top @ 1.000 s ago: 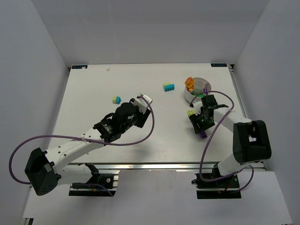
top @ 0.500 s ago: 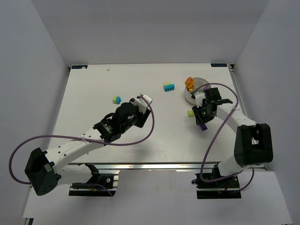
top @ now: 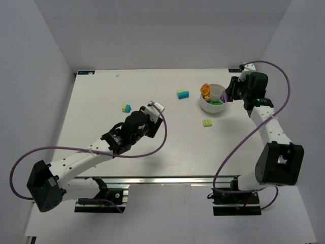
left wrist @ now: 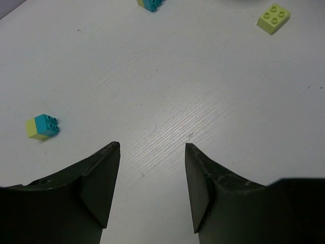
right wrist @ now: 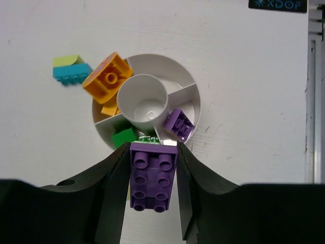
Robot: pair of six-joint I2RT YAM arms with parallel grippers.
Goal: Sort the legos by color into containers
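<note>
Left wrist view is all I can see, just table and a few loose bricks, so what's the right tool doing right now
Observer: The right tool is shut on a long purple brick.
Operator: Okay, and where is that compared to the bowl?
Observer: The brick's front end is over the near rim of the bowl, beside the compartment that holds a small purple brick.
Operator: What else is already in there?
Observer: Orange bricks fill one compartment, and a green brick lies in another.
</note>
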